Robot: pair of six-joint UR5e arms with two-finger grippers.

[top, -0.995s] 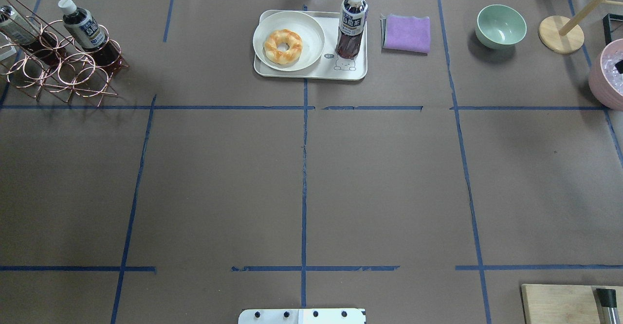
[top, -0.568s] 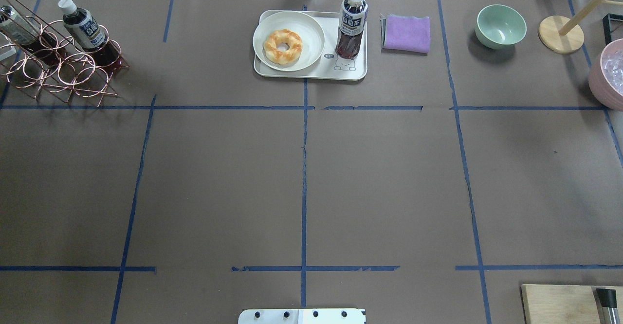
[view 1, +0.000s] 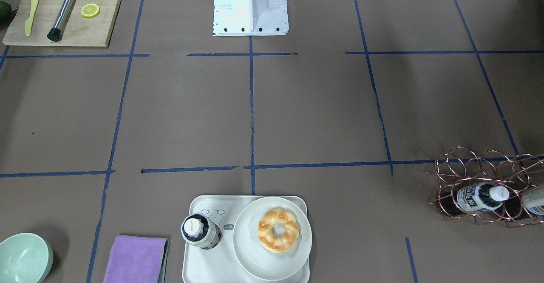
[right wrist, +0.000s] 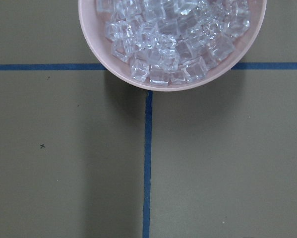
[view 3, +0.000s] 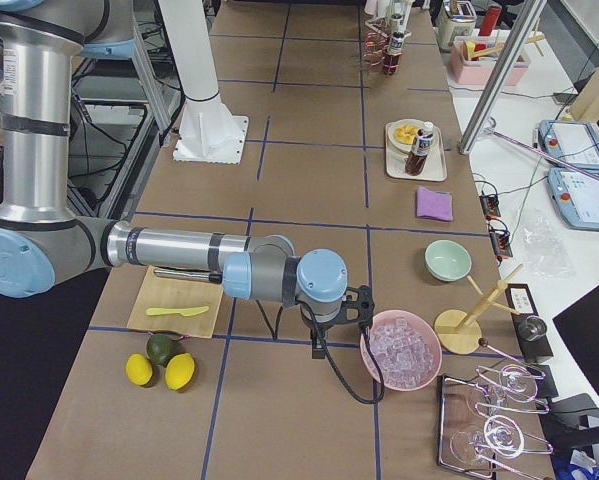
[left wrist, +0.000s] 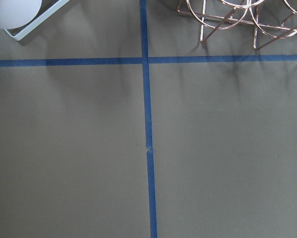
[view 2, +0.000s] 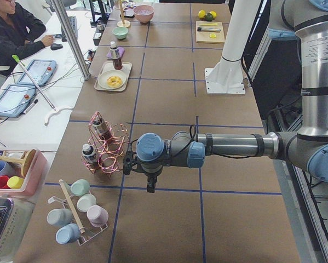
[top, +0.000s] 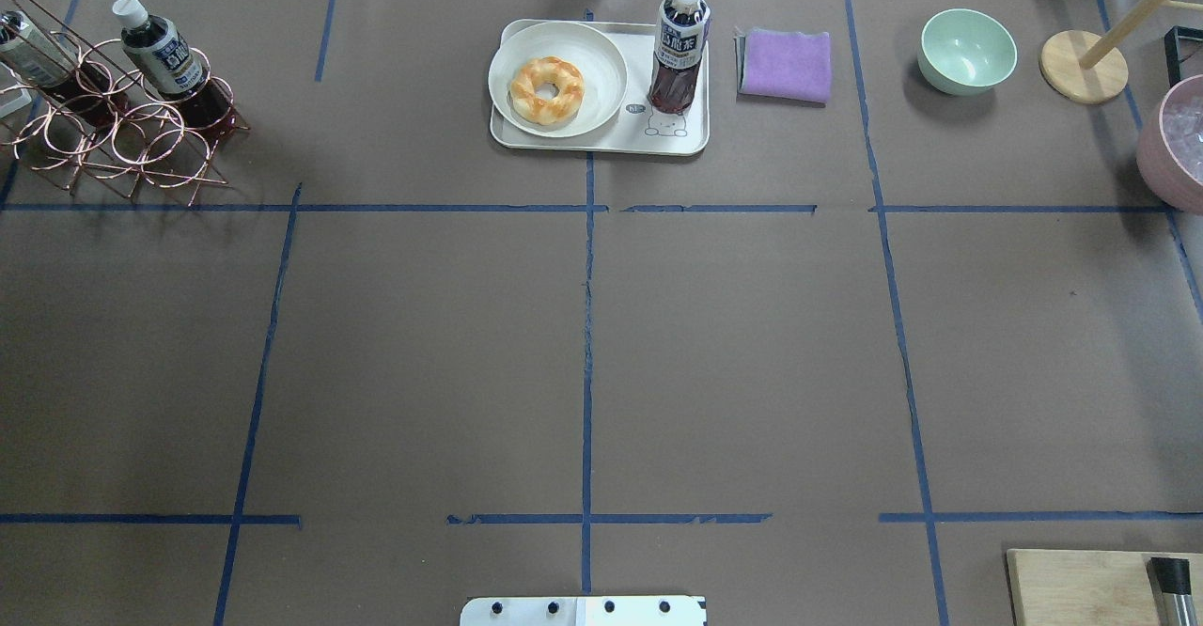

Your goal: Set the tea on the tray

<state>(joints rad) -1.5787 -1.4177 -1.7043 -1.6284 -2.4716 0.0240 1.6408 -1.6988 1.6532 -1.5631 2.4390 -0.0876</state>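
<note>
The tea bottle (top: 679, 48) stands upright on the right part of the cream tray (top: 601, 142), next to the bear drawing. It also shows in the front-facing view (view 1: 199, 231) on the tray (view 1: 204, 270). No gripper touches it. My left gripper (view 2: 149, 185) shows only in the exterior left view, hanging beside the copper rack (view 2: 110, 148); it is open. My right gripper (view 3: 317, 345) shows only in the exterior right view, beside the pink ice bowl (view 3: 401, 348); it is open too.
A white plate (top: 601, 62) with a doughnut (top: 546, 90) fills the tray's left part. The copper rack (top: 113, 147) at far left holds two other bottles. A purple cloth (top: 785, 65), green bowl (top: 968, 51) and wooden board (top: 1081, 588) lie to the right.
A dark part over the pink bowl at the overhead view's right edge has left the view. The bottle and tray have not moved.
</note>
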